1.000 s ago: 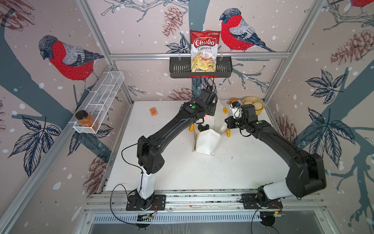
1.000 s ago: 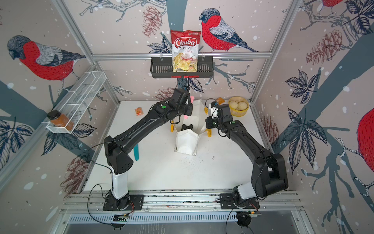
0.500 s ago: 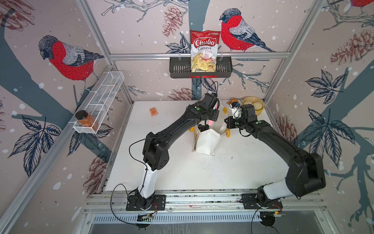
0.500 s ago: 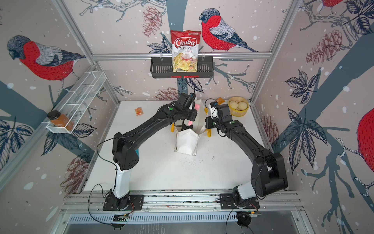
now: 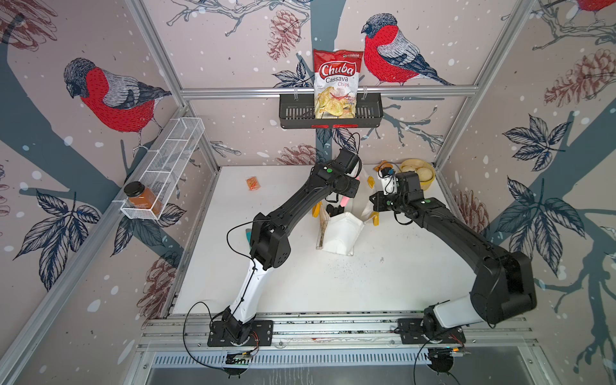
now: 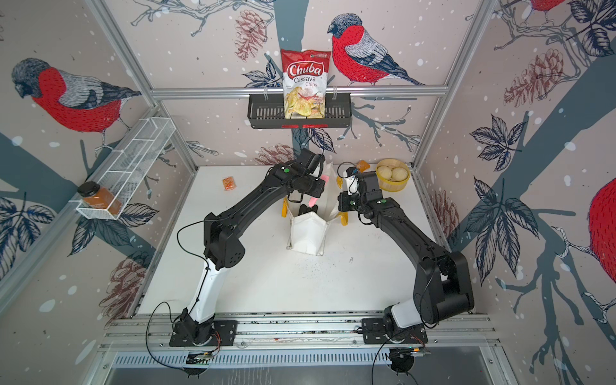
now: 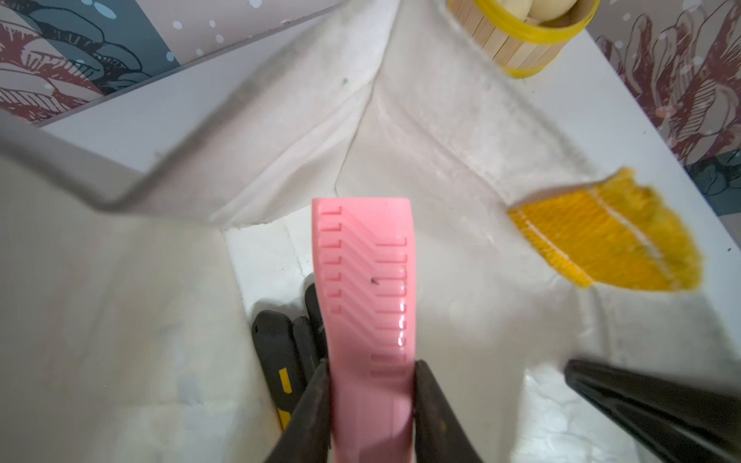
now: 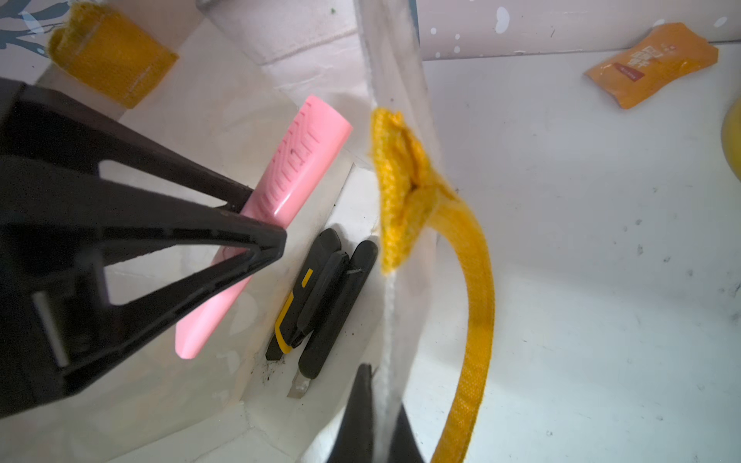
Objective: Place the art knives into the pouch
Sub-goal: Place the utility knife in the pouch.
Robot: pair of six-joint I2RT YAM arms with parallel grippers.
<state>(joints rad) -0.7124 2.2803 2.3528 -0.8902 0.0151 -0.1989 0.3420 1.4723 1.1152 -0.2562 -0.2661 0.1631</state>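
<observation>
Two moves were left, we judged: our left jaws pinched the pink art knife [image 7: 367, 288] over the mouth of the pouch [image 5: 340, 233] below them, while our right jaws, pressed together on its rim, held it open, so lowering and releasing came next.

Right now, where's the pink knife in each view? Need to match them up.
In a top view: pink knife near centre, over the open pouch.
In a top view: knife near centre too, above the pouch.
Left wrist: knife runs up the middle, clamped in the left gripper.
Right wrist: knife slants left of centre, against the pouch's inside.
Shared landmark: black cutters on the pouch floor.
</observation>
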